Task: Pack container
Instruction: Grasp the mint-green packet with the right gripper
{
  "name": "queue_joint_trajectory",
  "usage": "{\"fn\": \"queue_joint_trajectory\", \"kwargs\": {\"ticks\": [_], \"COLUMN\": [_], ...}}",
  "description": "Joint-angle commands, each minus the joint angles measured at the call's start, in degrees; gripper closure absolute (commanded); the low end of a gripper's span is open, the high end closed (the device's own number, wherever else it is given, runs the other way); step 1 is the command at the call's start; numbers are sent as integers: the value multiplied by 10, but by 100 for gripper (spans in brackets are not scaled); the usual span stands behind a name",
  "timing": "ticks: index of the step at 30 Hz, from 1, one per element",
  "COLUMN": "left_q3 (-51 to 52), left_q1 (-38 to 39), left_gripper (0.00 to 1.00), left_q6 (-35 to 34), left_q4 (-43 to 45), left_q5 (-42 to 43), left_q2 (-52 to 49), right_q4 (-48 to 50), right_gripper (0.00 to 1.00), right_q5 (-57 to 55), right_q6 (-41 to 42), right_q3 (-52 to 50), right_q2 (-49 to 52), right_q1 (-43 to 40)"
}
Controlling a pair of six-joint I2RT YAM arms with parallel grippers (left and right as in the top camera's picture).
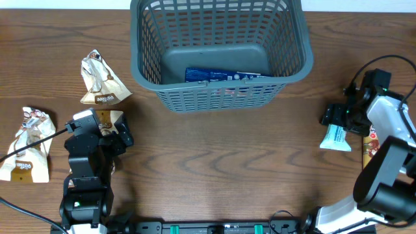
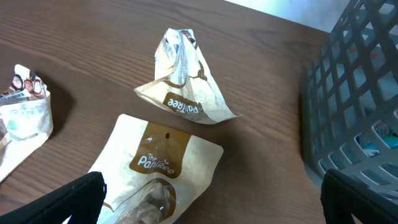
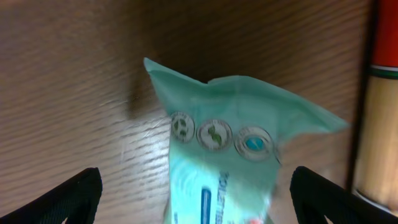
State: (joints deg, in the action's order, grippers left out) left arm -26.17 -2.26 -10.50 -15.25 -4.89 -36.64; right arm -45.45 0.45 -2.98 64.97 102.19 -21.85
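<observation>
A teal packet (image 3: 230, 162), low centre in the right-wrist frame, is being straddled by the right gripper (image 3: 199, 202), fingers released; closing on it is seemingly being called for next. The left gripper (image 2: 214, 202), equally released, is hovering over a brown pouch (image 2: 155, 168). The container (image 1: 221, 97) is standing upper centre overhead.

Black, blocky housings on the left arm (image 1: 86, 159), white plate on top, small green light low on its base. Thin black cable (image 1: 32, 144) trailing from it toward the left edge of the bench (image 1: 214, 162). Matte black, blunt fingertips on the left pincer (image 2: 217, 202). Glossy white shells over rounded black joints on the right arm (image 1: 390, 123), looped black cable (image 1: 370, 63) above. Same black tips on the right pincer (image 3: 193, 196).
</observation>
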Motion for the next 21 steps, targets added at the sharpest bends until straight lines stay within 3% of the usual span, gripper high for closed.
{"fn": "queue_joint_trajectory", "kwargs": {"ticks": [1, 4, 6, 8, 11, 12, 14, 21], "left_q3": [-16, -16, -16, -16, -16, -16, -16, -16], "left_q1": [-3, -3, -3, -3, -3, -3, -3, -3], "left_gripper": [2, 1, 1, 1, 1, 1, 2, 1], "left_q6": [3, 3, 3, 3, 3, 3, 3, 3], "left_q4": [-2, -2, -2, -2, -2, -2, -2, -2], "left_q5": [0, 0, 0, 0, 0, 0, 0, 0], "left_q2": [0, 0, 0, 0, 0, 0, 0, 0], "right_q4": [5, 11, 14, 17, 23, 25, 26, -1], "right_gripper": [15, 20, 30, 45, 86, 94, 99, 99], "right_q5": [-2, -2, -2, -2, -2, 0, 4, 105], "right_q6": [-7, -7, -7, -7, -7, -7, -3, -3], "right_q3": [-3, -3, -3, -3, -3, -3, 0, 105], "right_q2": [28, 48, 57, 63, 64, 64, 63, 15], "right_q1": [-3, -3, -3, -3, -3, -3, -2, 1]}}
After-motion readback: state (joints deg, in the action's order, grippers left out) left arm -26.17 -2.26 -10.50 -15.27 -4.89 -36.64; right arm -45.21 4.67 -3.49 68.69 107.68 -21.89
